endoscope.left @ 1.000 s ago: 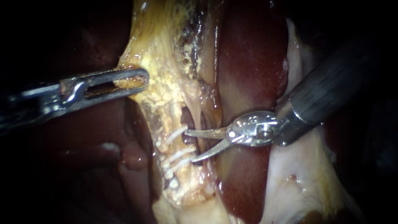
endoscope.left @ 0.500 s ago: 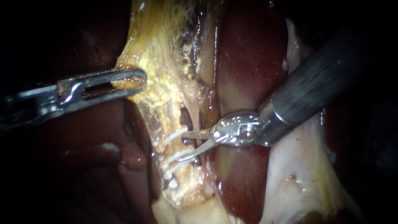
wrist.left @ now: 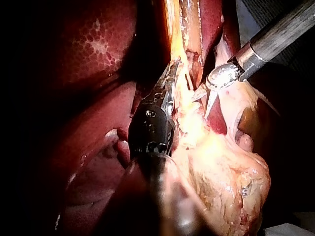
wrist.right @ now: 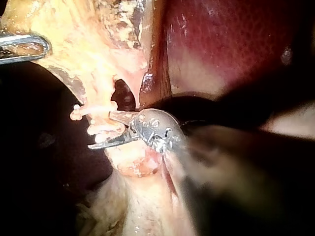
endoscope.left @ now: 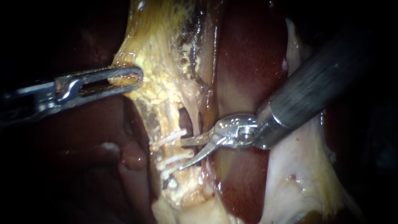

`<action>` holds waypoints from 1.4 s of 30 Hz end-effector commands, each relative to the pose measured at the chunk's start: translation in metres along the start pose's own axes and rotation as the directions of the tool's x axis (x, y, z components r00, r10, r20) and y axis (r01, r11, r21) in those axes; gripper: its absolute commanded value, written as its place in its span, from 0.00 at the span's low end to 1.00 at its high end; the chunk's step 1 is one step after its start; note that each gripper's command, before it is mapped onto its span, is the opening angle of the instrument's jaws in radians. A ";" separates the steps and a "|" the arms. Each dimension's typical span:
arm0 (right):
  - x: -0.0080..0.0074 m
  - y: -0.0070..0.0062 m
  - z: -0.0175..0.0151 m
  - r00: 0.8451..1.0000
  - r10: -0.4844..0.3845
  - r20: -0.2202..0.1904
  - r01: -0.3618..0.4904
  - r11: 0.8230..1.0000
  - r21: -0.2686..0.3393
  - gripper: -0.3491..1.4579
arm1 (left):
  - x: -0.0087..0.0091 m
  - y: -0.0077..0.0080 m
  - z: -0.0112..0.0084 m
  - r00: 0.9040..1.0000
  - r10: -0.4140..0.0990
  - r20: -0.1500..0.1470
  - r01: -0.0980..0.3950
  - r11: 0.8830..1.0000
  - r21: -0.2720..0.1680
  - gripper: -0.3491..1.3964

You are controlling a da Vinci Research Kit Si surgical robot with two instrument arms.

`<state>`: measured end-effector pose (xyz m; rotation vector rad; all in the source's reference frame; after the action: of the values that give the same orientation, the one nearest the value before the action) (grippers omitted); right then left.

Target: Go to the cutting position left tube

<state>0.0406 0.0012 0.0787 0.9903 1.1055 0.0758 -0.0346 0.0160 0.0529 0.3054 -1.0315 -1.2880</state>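
Around the tube, right instrument's jaws apparently gape.

This is a surgical bench seen close up. Dark red liver lies beside the right instrument, whose parted blades reach white clips just ahead. The left instrument, well apart from it, clamps yellow fatty tissue. Darkness surrounds both.

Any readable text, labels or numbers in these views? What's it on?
None readable: no words, labels or numbers show on the left instrument, the right instrument, the clips or the tissue in any view.
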 end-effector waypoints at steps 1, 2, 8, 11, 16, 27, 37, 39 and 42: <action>0.0000 0.0002 0.0004 1.000 0.004 0.000 -0.004 1.000 0.004 0.89 | 0.0000 0.0000 0.0001 1.000 -0.001 -0.001 0.001 1.000 0.001 0.00; 0.0000 0.0004 0.0007 1.000 0.007 -0.005 -0.007 1.000 0.007 0.89 | 0.0000 -0.0001 0.0001 1.000 -0.001 -0.001 0.001 1.000 0.001 0.00; 0.0002 0.0008 0.0019 0.999 0.016 -0.046 -0.013 0.998 0.060 0.89 | 0.0000 -0.0001 0.0002 1.000 -0.001 0.000 0.001 1.000 0.001 0.00; 0.0004 0.0007 0.0021 0.998 0.013 -0.066 -0.007 0.996 0.084 0.89 | 0.0000 0.0000 0.0002 1.000 -0.001 0.001 0.001 1.000 -0.002 0.00; 0.0008 0.0007 0.0026 0.996 0.020 -0.083 -0.010 0.993 0.117 0.89 | 0.0000 0.0005 0.0006 1.000 -0.001 0.002 0.001 1.000 -0.005 0.00; 0.0020 0.0010 0.0039 0.992 0.028 -0.126 -0.011 0.990 0.139 0.88 | 0.0001 0.0010 0.0013 1.000 0.000 0.005 0.001 1.000 -0.010 0.00; 0.0025 0.0016 0.0046 0.990 0.055 -0.132 -0.034 0.988 0.153 0.86 | 0.0001 0.0014 0.0017 1.000 0.000 0.006 0.001 1.000 -0.013 0.00; 0.0025 0.0017 0.0047 0.989 0.061 -0.131 -0.040 0.987 0.154 0.86 | 0.0001 0.0016 0.0018 1.000 0.000 0.006 0.000 1.000 -0.013 0.00; 0.0026 0.0017 0.0048 0.990 0.060 -0.130 -0.039 0.987 0.156 0.86 | 0.0000 0.0019 0.0019 1.000 0.000 0.007 0.000 1.000 -0.016 0.00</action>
<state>0.0462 0.0005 0.0785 1.1638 1.2245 0.1020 -0.0349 0.0172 0.0553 0.2886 -1.0269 -1.2980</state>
